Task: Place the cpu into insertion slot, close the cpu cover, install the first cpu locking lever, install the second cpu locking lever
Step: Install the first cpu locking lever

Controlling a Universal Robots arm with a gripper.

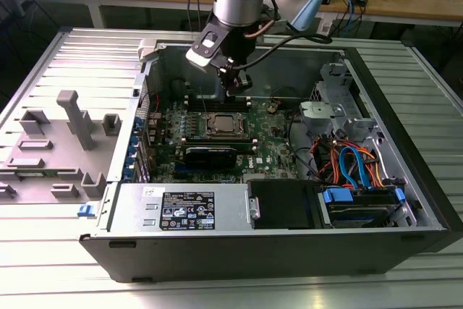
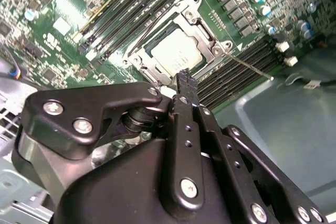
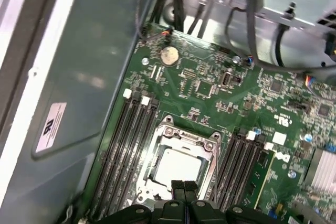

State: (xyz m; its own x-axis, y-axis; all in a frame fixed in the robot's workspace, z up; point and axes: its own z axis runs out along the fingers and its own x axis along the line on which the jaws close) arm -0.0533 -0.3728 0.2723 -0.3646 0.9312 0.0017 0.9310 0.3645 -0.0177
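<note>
Gripper (image 3: 184, 185), fingers pinched together and empty, is hovering beside the cpu (image 3: 176, 167) under its cpu cover (image 3: 182, 139); it's risking slipping off the thin locking lever (image 2: 249, 66).

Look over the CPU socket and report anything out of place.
One thing stands out: a thin metal lever angles away from the cpu cover and sticks out over the memory slots, apparently unlatched. The cpu sits flat in the cover's window. No damage visible.
</note>
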